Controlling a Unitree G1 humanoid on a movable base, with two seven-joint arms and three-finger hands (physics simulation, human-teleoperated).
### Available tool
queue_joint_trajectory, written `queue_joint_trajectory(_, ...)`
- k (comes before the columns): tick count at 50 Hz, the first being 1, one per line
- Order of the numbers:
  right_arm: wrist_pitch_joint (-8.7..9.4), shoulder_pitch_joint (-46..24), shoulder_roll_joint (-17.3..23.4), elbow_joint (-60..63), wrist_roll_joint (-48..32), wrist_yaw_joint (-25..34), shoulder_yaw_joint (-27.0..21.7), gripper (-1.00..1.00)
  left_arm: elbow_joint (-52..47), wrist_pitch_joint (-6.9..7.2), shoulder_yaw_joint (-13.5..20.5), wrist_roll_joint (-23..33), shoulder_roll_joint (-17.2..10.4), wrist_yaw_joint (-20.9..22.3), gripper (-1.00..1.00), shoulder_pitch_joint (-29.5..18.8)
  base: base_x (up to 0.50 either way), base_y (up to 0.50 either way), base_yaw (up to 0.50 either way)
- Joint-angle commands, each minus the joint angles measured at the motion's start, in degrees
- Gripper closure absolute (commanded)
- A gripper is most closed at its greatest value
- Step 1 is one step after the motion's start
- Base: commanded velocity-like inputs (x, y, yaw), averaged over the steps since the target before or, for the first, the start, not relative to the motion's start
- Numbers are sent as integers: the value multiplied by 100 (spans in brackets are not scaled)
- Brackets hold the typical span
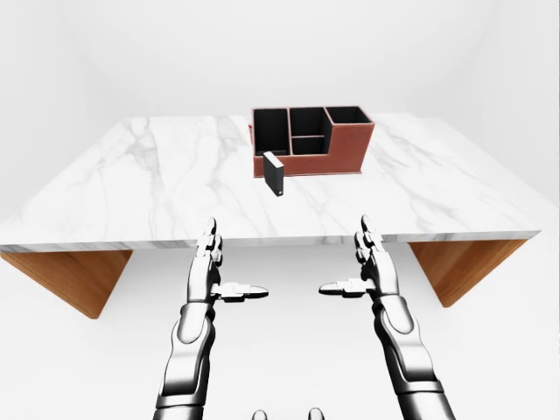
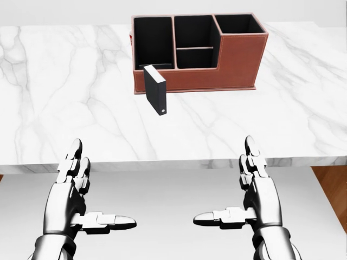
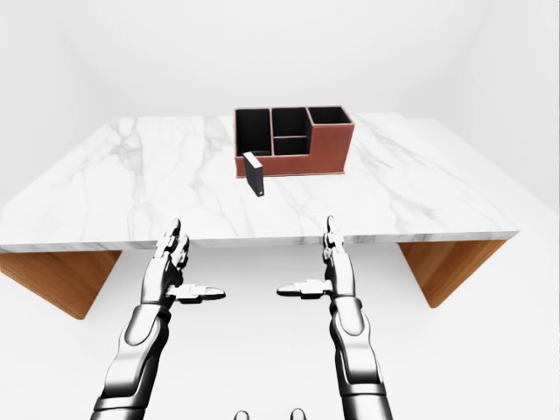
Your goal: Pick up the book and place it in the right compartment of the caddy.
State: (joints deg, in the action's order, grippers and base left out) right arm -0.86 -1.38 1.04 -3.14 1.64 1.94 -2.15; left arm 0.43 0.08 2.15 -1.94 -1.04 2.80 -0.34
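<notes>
A small black book (image 2: 155, 96) stands upright on the white marble table (image 2: 65, 97), just below the left end of the caddy in the head view. The brown leather caddy (image 2: 237, 59) has black-lined compartments: a tall one at the left, two small middle ones, and a right one (image 2: 238, 23) at the top. My left hand (image 2: 76, 203) and right hand (image 2: 252, 200) hang open at the table's near edge, palms inward, thumbs pointing at each other. Both are well short of the book and hold nothing.
The table's near edge (image 2: 173, 162) runs across the head view just below my fingertips. Wooden supports (image 1: 74, 271) show under both ends of the table. A white floor lies beneath my hands.
</notes>
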Motion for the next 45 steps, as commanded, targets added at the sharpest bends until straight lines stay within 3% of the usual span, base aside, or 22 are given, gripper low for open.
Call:
queue_joint_trajectory(1,20,7,5,16,0,-5,9,-100,4,-2,1,0,-3,4,-100,2,0,-16,0)
queue_joint_trajectory(2,113,20,5,122,1,-9,13,-100,11,-8,3,-1,-4,6,-100,1,0,-16,0)
queue_joint_trajectory(4,-166,0,-4,-181,-11,3,6,-100,60,-48,15,-9,-8,13,-100,-7,0,-15,0)
queue_joint_trajectory(11,-214,5,-1,-177,-15,17,20,-100,-45,36,6,-18,0,0,-100,9,0,-8,0)
queue_joint_trajectory(13,40,31,5,137,-13,15,29,-100,-18,10,10,-23,-1,6,-100,8,0,0,0)
queue_joint_trajectory(14,-220,19,-6,-129,-31,28,28,-100,0,-7,10,-21,-2,7,-100,4,0,0,0)
queue_joint_trajectory(15,-243,5,-4,-176,-39,26,27,-100,-11,1,7,-23,-1,8,-100,7,0,0,0)
queue_joint_trajectory(17,123,23,9,207,-15,23,28,-100,-32,15,-2,-13,1,5,-100,13,0,0,0)
queue_joint_trajectory(20,-199,15,-5,-118,-32,39,20,-100,7,-20,0,-11,0,10,-100,9,0,0,0)
queue_joint_trajectory(25,-224,-16,2,-193,-110,-2,38,-100,0,-2,1,-11,-2,12,-100,6,0,0,0)
queue_joint_trajectory(26,-69,2,3,-19,-105,-6,43,-100,54,-50,4,-12,-1,15,-100,-1,0,0,0)
queue_joint_trajectory(27,356,38,8,447,-114,-26,61,-100,-29,19,-2,-13,-1,12,-100,11,16,0,0)
queue_joint_trajectory(28,418,44,6,515,-120,-29,63,-100,-50,36,-5,-11,-1,11,-100,14,17,0,0)
queue_joint_trajectory(29,411,42,6,507,-121,-26,58,-100,-40,28,-4,-10,-2,13,-100,12,18,0,0)
queue_joint_trajectory(30,-98,11,-8,-41,-135,-14,37,-100,-28,21,-4,-8,-1,14,-100,10,25,0,0)
queue_joint_trajectory(32,341,42,4,436,-125,-23,46,-100,-6,5,-7,4,-2,14,-100,4,30,0,0)
queue_joint_trajectory(33,53,32,-6,138,-136,-16,40,-100,43,-38,-7,6,2,15,-100,0,32,0,0)
queue_joint_trajectory(34,3,31,-8,84,-132,-16,36,-100,23,-22,-9,4,3,13,-100,5,32,0,0)
queue_joint_trajectory(35,265,41,-1,354,-121,-22,41,-100,-50,39,-13,5,2,9,-100,16,32,0,0)
queue_joint_trajectory(36,-93,24,-11,-22,-129,-13,30,-100,14,-25,-9,7,5,11,-100,14,32,0,0)
queue_joint_trajectory(37,-142,18,-10,-81,-130,-13,30,-100,23,-31,-9,5,5,11,-100,12,32,0,0)
queue_joint_trajectory(45,-143,-4,-1,-132,-124,-28,28,-100,-1,-7,-16,6,7,14,-100,14,32,0,0)
